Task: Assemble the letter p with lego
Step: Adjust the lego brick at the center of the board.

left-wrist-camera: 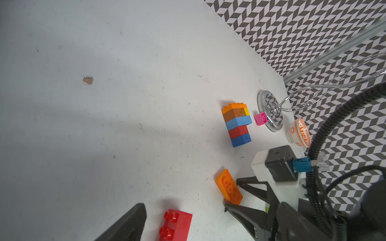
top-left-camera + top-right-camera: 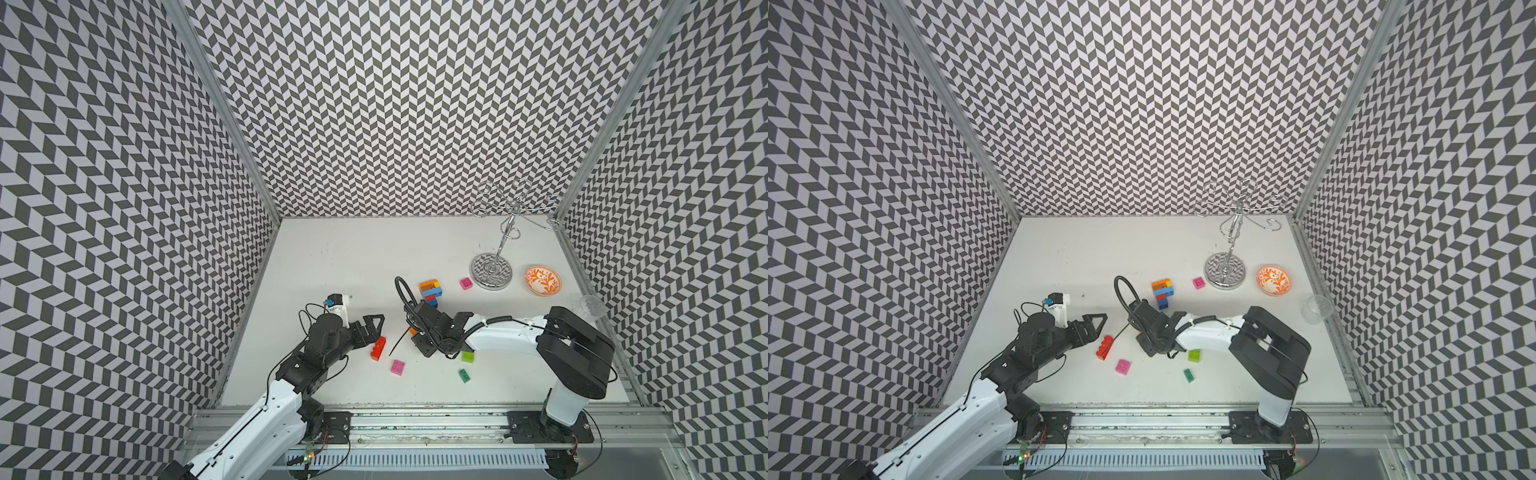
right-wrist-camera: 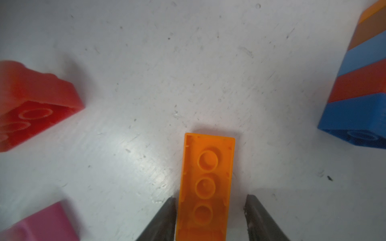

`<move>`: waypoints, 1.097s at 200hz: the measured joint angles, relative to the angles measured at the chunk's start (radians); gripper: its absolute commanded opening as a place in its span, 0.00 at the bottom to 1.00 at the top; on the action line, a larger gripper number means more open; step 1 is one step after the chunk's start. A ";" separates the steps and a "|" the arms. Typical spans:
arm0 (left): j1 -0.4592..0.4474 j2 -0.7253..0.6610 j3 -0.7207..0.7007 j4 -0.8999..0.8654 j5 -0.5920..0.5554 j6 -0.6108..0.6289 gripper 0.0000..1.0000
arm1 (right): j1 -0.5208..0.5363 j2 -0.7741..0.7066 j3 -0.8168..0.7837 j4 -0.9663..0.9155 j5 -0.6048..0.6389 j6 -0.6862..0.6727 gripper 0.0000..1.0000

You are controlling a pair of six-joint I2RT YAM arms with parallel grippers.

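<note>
The built lego stack [image 2: 431,292] of orange, brown, yellow, light blue, red and blue bricks lies on the white table [image 2: 353,266]. My right gripper [image 3: 210,197] is open around an oblong orange brick [image 3: 205,183], whose hollow underside faces the wrist camera. One finger [image 3: 165,217] is close against it and a gap shows at the other. My left gripper [image 2: 372,332] stands wide open, with a red oblong brick [image 1: 176,226] on the table beside one of its fingers.
Loose bricks lie on the table: pink [image 2: 397,367], lime [image 2: 468,356], green [image 2: 464,375], and another pink [image 2: 466,283] by the chrome stand [image 2: 491,270]. An orange-patterned bowl [image 2: 542,280] and a clear cup [image 2: 590,307] sit at the right. Patterned walls close three sides.
</note>
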 measured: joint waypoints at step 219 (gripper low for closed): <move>-0.146 0.013 0.029 -0.122 -0.063 -0.018 0.98 | -0.106 -0.175 -0.098 -0.021 -0.003 0.044 0.74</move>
